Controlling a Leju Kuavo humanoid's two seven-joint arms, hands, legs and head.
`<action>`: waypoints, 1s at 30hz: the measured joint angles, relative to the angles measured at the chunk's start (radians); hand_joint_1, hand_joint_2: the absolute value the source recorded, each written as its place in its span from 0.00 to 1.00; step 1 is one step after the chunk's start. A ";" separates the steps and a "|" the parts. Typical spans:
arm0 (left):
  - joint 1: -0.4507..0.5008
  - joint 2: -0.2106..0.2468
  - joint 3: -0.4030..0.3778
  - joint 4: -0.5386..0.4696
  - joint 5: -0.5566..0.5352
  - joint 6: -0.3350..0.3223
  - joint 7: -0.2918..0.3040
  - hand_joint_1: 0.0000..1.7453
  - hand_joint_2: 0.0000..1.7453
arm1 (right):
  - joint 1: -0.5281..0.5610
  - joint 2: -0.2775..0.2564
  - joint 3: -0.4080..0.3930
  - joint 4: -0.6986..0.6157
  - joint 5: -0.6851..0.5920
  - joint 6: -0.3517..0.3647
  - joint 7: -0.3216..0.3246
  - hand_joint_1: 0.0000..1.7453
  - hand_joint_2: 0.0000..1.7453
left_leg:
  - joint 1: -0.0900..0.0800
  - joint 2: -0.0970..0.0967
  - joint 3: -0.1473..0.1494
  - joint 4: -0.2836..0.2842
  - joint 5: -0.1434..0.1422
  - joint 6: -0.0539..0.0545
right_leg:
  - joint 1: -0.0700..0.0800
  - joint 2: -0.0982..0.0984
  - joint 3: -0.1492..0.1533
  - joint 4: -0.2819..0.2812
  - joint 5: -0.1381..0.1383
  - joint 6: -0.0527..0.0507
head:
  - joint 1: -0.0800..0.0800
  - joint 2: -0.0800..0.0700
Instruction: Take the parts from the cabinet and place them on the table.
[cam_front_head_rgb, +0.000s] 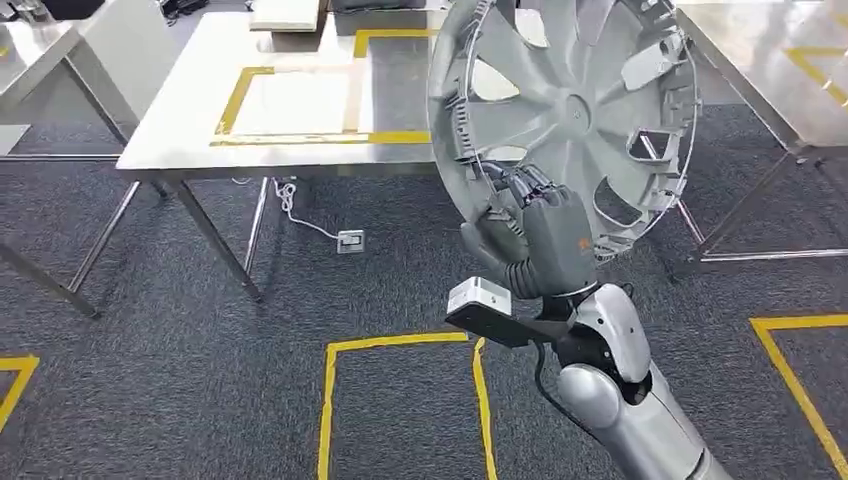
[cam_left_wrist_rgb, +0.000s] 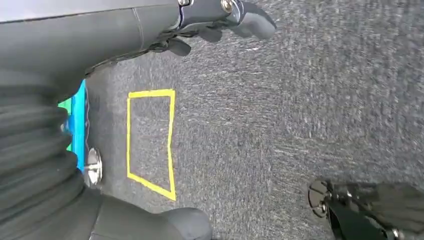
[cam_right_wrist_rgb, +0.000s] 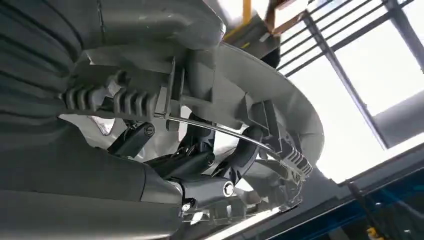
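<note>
1 part, a grey wheel cover (cam_front_head_rgb: 565, 110), is out of the cabinet and in the robot's grasp, so the fetching looks done for this piece; setting it down is what is left.

In the upper left of the head view stands the steel counter (cam_front_head_rgb: 190, 120), with a rectangle of yellow tape (cam_front_head_rgb: 240, 100) marked on its top. Nothing of the task lies inside that rectangle yet, and dark carpet (cam_front_head_rgb: 200, 350) separates the robot from the counter's near edge, so my judgement is that the carry is about midway.

Further right, at the upper centre and right of the head view, the wheel cover is held up on edge, its ribbed back face turned to the camera, overlapping the counter's right end in the picture but well above the floor. Below it, the right hand (cam_front_head_rgb: 535, 235) grips the cover's lower rim, fingers hooked over the edge, the silver forearm rising from the lower right corner. The right wrist view shows dark fingers (cam_right_wrist_rgb: 200, 162) curled round the rim and its wire ring.

The left hand (cam_left_wrist_rgb: 220, 15) hangs over the carpet in the left wrist view, holding nothing, fingers loosely apart.
</note>
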 joint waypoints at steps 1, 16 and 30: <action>0.000 0.000 0.000 0.000 0.000 0.000 -0.004 0.00 1.00 | -0.006 0.000 0.001 0.002 -0.002 0.001 0.001 1.00 1.00 | 0.004 -0.012 0.002 -0.007 0.004 0.008 | 0.000 -0.011 0.004 -0.001 -0.003 0.007 | 0.000 0.000; -0.002 0.001 0.000 0.000 0.000 0.012 -0.002 0.00 1.00 | -0.023 -0.004 0.015 0.018 -0.024 -0.010 0.002 1.00 1.00 | 0.007 -0.102 -0.001 0.005 -0.001 0.017 | -0.011 0.139 -0.040 0.009 0.025 0.005 | 0.013 0.000; -0.002 -0.007 0.001 0.001 0.006 0.012 -0.003 0.00 1.00 | -0.029 -0.001 0.023 0.026 -0.029 -0.004 -0.004 1.00 1.00 | 0.078 -0.089 0.060 -0.033 -0.015 -0.055 | -0.064 0.131 -0.054 0.001 0.047 0.100 | 0.029 0.000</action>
